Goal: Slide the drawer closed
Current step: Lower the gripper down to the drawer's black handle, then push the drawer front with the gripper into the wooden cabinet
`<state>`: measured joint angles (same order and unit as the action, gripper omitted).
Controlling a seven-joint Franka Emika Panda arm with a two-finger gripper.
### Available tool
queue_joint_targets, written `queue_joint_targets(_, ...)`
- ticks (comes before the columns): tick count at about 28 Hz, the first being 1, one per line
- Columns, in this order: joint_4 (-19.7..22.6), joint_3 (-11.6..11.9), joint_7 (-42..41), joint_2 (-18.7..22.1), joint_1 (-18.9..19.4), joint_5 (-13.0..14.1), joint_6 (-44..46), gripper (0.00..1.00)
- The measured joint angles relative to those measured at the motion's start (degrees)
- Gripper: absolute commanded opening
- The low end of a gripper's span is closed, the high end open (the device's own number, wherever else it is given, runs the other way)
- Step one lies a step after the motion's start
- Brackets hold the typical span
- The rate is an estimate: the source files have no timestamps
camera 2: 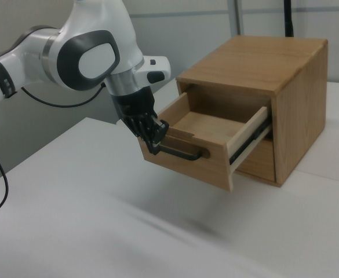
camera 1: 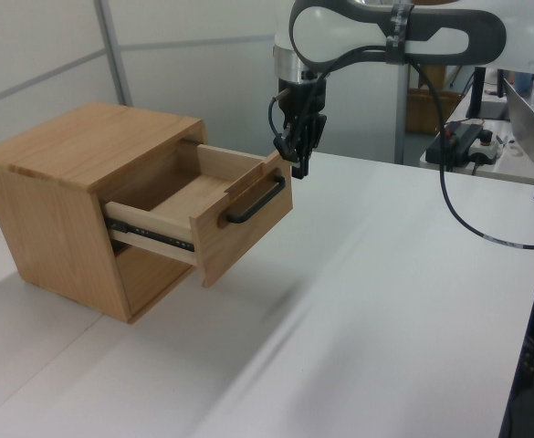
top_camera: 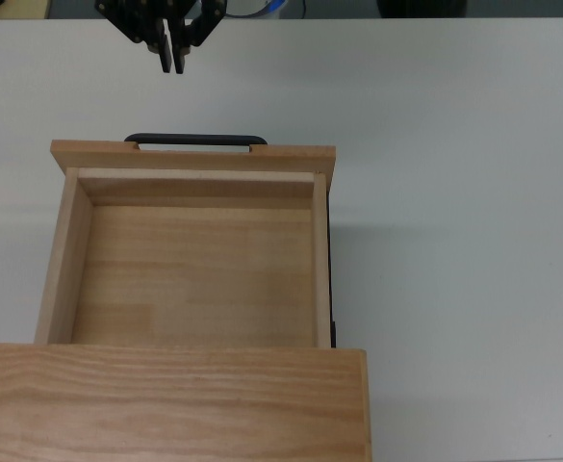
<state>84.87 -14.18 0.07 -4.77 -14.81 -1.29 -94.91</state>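
Note:
The drawer (top_camera: 194,157) stands pulled far out of the wooden cabinet (top_camera: 166,404), its light wooden inside bare. Its black bar handle (top_camera: 194,140) runs along the front panel. My gripper (top_camera: 172,64) hangs just beyond the handle, over the white table, left of the handle's middle in the top view. Its fingers are shut together on nothing. In the left view the gripper (camera 1: 300,168) hovers just past the right end of the handle (camera 1: 256,201) of the drawer (camera 1: 248,219). In the right view the gripper (camera 2: 156,141) sits close at the handle's left end (camera 2: 178,153).
The cabinet (camera 1: 66,182) rests on a white table (camera 1: 367,301). A black cable (camera 1: 449,201) loops down from the arm. A power strip (camera 1: 467,139) and other gear lie past the table's far right edge in the left view.

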Motion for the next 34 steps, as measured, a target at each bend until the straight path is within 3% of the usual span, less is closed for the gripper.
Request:
queue_joint_targets(18,0.34,-0.14,-0.48,-3.16,0.14,-0.53,0.14,0.00)
queue_joint_targets(34,0.37,-0.82,1.54,-9.61,1.76,-6.57,-4.14,0.00)
